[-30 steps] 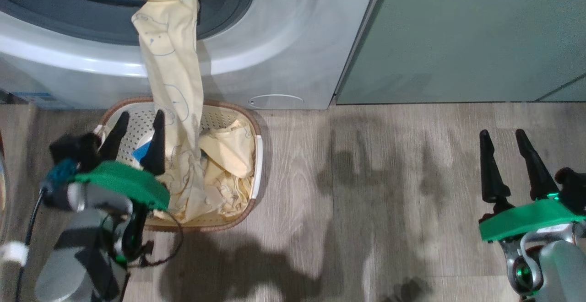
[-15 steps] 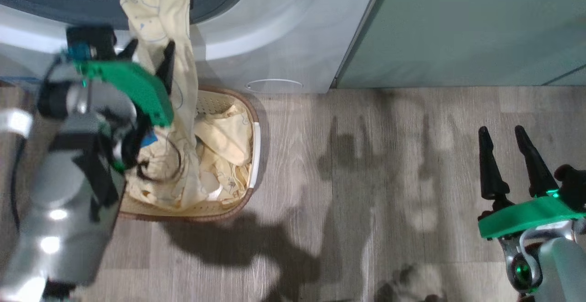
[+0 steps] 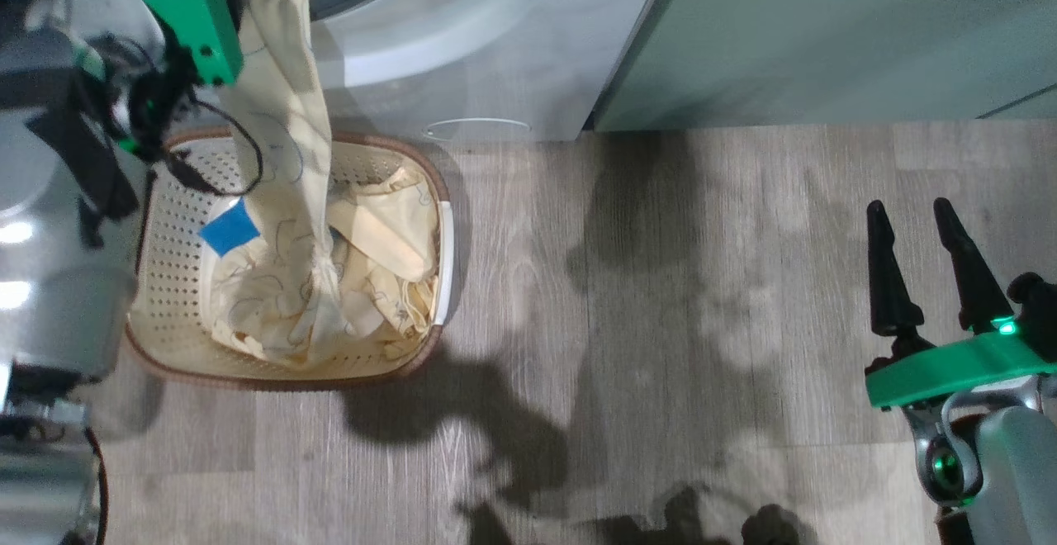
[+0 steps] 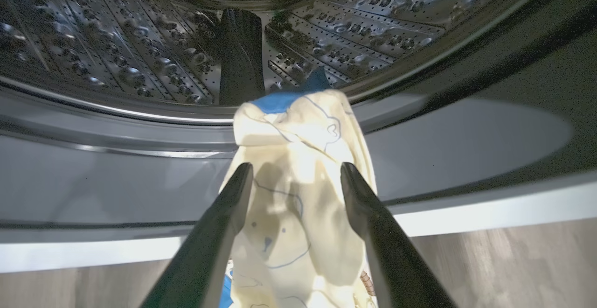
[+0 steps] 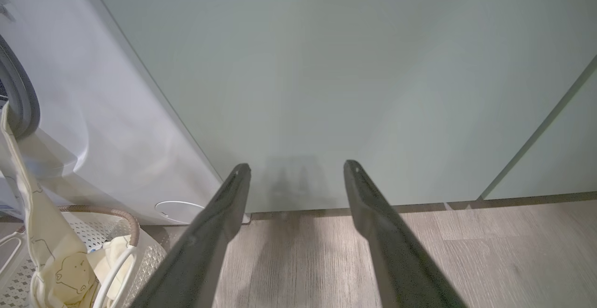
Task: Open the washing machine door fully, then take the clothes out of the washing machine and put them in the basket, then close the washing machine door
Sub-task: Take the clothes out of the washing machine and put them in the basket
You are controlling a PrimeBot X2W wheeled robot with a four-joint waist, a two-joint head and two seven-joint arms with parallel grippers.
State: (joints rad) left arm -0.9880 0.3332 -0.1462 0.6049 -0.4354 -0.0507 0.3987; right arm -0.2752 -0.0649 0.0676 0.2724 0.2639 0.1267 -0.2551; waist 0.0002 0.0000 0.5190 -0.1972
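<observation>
The gripper (image 5: pixel 297 168) rises from the bottom centre. Its two dark fingers (image 5: pixel 210 242) are spread wide with nothing between them, and the tips point at the cabinet (image 5: pixel 350 65) across the middle and upper right. A faint shadow of the fingers falls on it just above the floor (image 5: pixel 489 261). The washer (image 5: pixel 93 112) runs down the left side, with its gasket (image 5: pixel 16 98) at the left edge and a round flap (image 5: pixel 179 211) low on its front. A garment (image 5: pixel 44 233) hangs from the gasket into the basket (image 5: pixel 128 221) in the lower left corner.
</observation>
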